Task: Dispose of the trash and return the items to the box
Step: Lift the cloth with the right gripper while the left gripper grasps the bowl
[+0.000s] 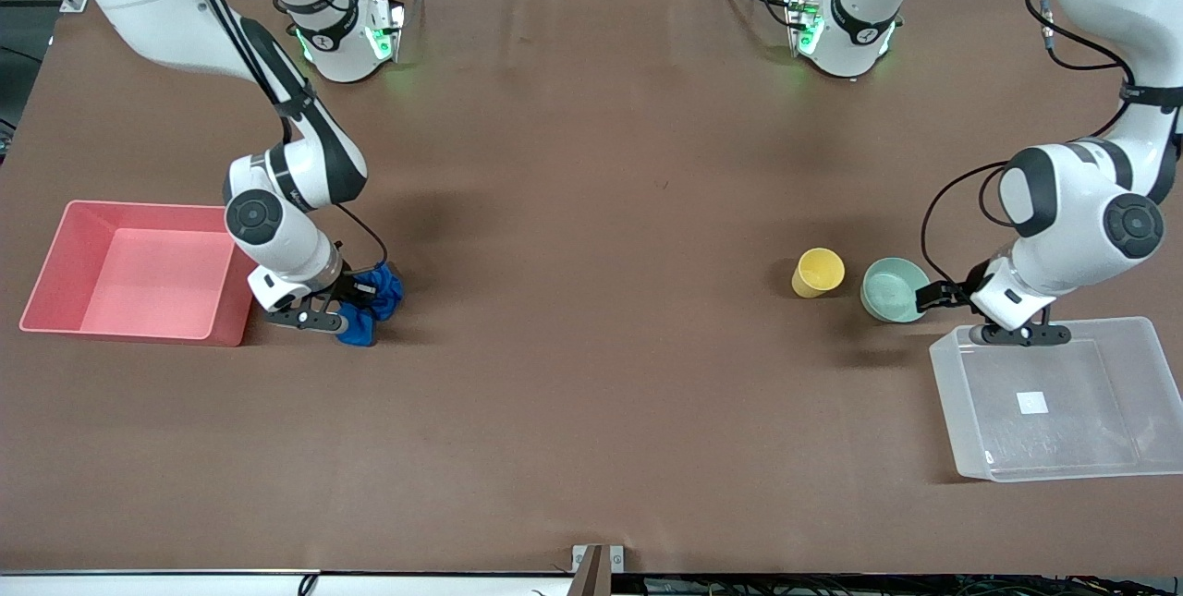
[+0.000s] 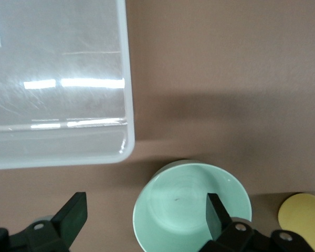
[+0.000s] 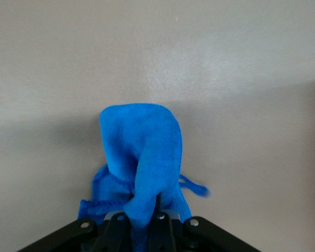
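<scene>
The blue cloth wad (image 1: 377, 293) is at table level beside the pink bin, toward the right arm's end. My right gripper (image 1: 356, 300) is shut on it; in the right wrist view the cloth (image 3: 142, 147) is pinched between the closed fingers of the gripper (image 3: 144, 226). The mint-green bowl (image 1: 893, 289) and the yellow cup (image 1: 818, 273) stand side by side near the clear box (image 1: 1123, 374). My left gripper (image 1: 932, 296) is open and still above the bowl. In the left wrist view one finger of the gripper (image 2: 145, 215) overlaps the bowl from above. The cup's edge (image 2: 304, 220) shows there too.
The pink bin (image 1: 55, 268) stands open at the right arm's end of the table. The clear box holds nothing but a white sticker (image 1: 1031, 403), and its corner (image 2: 123, 147) lies close to the bowl.
</scene>
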